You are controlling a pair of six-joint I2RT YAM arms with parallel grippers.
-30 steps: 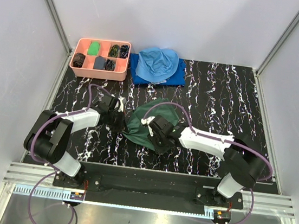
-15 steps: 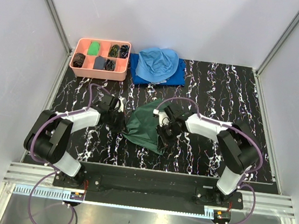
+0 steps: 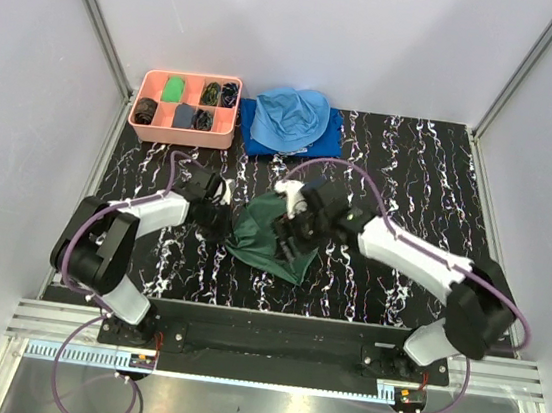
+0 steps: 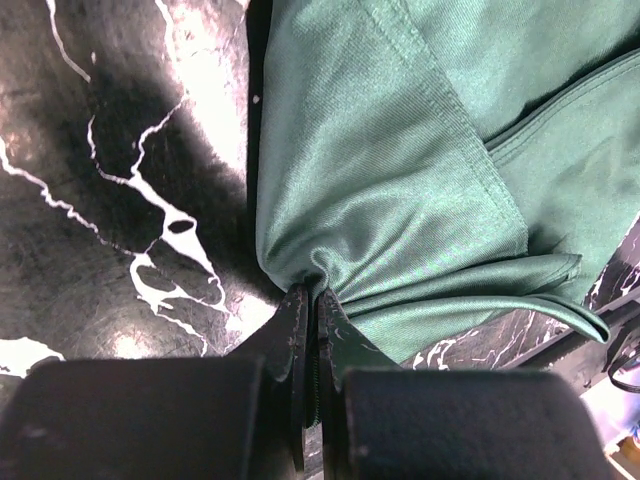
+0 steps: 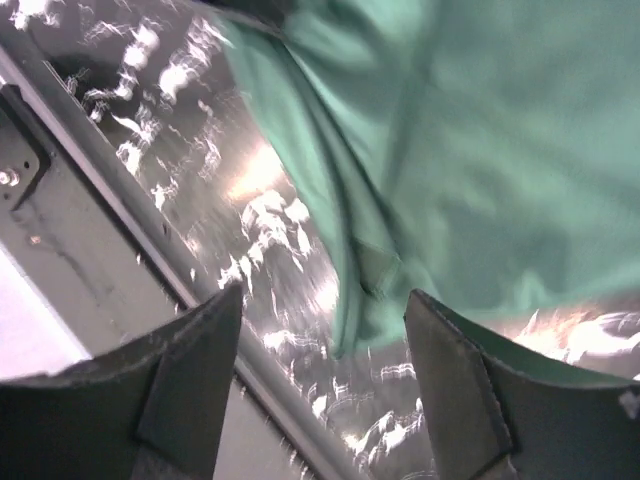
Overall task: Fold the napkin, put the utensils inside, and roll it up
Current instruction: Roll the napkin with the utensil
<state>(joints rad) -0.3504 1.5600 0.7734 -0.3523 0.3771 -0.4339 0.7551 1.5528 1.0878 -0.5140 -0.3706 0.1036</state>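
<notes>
Large dark green soft cloth napkin [image 3: 265, 233] lies crumpled on the black, white-veined marble-pattern table [image 3: 412, 163], near its centre, between the two arms. Left gripper [image 4: 310, 300]: jaws clamped tight on a gathered bunch at the napkin's left edge. Right gripper [image 5: 322, 300]: above the napkin's right part, jaws spread wide, gripping nothing.
</notes>
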